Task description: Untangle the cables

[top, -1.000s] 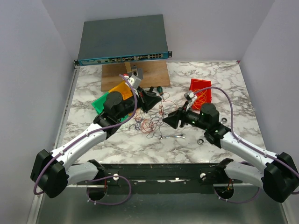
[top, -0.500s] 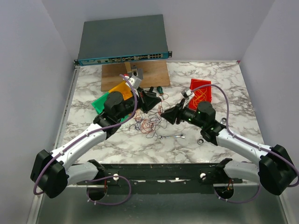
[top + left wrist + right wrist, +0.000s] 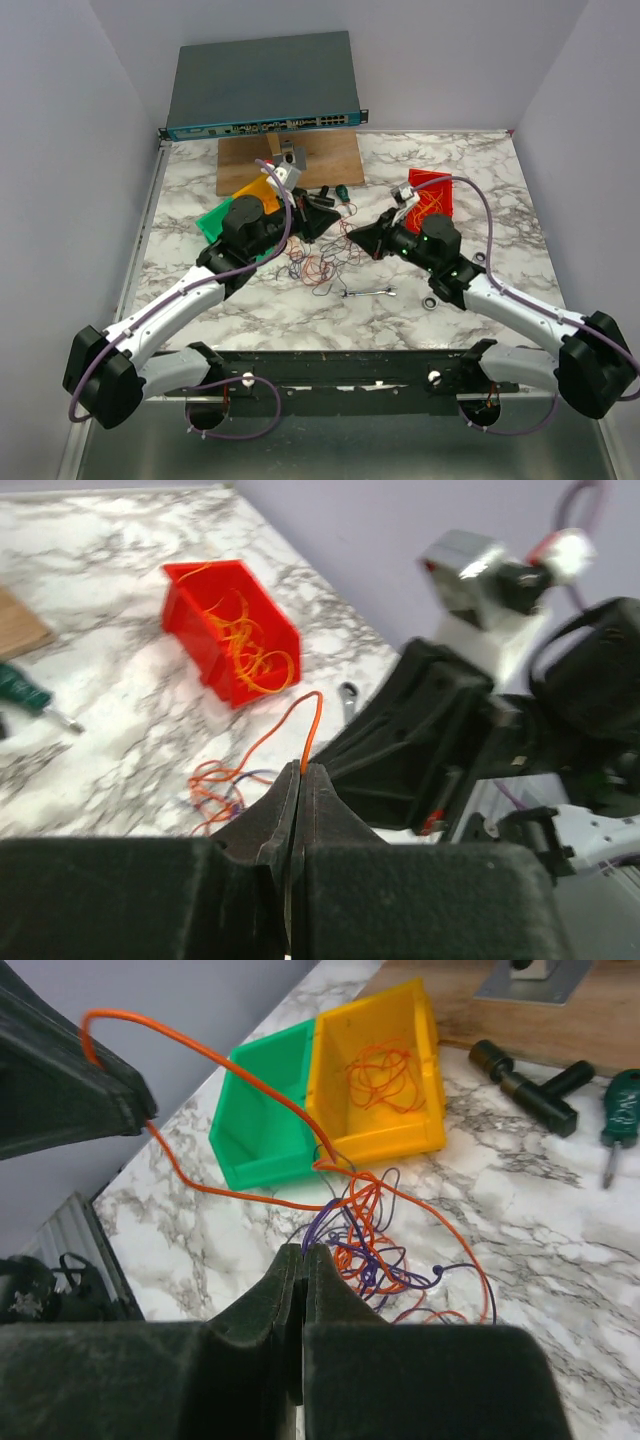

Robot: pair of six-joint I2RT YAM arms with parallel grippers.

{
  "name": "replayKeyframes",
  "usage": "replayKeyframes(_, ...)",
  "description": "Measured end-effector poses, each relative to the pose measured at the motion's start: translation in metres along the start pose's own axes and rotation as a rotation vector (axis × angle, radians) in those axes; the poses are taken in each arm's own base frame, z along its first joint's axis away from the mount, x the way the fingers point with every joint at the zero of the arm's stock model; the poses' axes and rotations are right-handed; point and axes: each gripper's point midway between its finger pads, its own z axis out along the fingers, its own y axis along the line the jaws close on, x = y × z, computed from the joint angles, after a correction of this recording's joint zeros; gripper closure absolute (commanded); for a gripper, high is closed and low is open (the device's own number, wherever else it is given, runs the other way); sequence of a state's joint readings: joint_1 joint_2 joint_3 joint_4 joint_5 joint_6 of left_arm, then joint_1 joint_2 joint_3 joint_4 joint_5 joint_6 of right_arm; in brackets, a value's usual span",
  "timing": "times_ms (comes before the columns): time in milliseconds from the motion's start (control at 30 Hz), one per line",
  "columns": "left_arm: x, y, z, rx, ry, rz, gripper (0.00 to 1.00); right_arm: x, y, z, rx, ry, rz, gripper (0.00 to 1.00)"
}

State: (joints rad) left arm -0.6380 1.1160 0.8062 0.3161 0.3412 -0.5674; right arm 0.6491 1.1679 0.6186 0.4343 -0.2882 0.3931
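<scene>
On the marble table (image 3: 200, 290), between the two arms and near the middle, lies the cables (image 3: 318, 266): a small loose heap of thin orange and purple wires, curled over one another. Your left gripper (image 3: 302, 772) is fully closed, pinching one orange strand (image 3: 312, 735) that rises from its tips and curves back down to the heap. Your right gripper (image 3: 302, 1250) is also closed, its tips right at the near edge of the heap; strands run up to them, but you cannot tell whether one is actually pinched. Expect these wires to be very light, soft and springy, likely to drag their neighbours along and to slip from a loose grip. Take hold of a single strand close to a free end, not the knotted middle. The heap itself has no clear long axis. The held strand does: it runs from the heap up towards the left gripper, on the side of the yellow bin (image 3: 385, 1135) and green bin (image 3: 260, 1140)
</scene>
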Motion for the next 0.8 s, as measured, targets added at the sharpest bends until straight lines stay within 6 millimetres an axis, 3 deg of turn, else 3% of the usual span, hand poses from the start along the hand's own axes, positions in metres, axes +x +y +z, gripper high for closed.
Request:
replayKeyframes(133,-0.006,0.035,-0.009,-0.162,-0.005,-0.044,1.00,-0.018,-0.014,-0.017,0.135,-0.060,0.012,0.99)
replayKeyframes(200,-0.013,0.068,-0.022,-0.284,-0.031,-0.095,1.00,-0.030,-0.024,-0.031,0.225,-0.104,0.022,0.99)
replayKeyframes(233,-0.019,0.090,-0.035,-0.367,-0.062,-0.127,1.00,-0.036,-0.029,-0.039,0.271,-0.126,0.026,0.99)
replayKeyframes(333,-0.019,0.132,-0.072,-0.556,-0.130,-0.201,1.00,-0.051,-0.048,-0.067,0.433,-0.199,0.048,0.99)
replayKeyframes(567,-0.005,0.157,-0.134,-0.792,-0.247,-0.274,1.00,-0.077,-0.100,-0.149,0.902,-0.342,0.074,0.99)
replayKeyframes(667,-0.008,0.159,-0.152,-0.844,-0.300,-0.281,1.00,-0.096,-0.101,-0.171,0.982,-0.403,0.078,0.99)
replayKeyframes(800,-0.014,0.156,-0.155,-0.843,-0.315,-0.274,1.00,-0.115,-0.090,-0.177,0.958,-0.439,0.083,0.99)
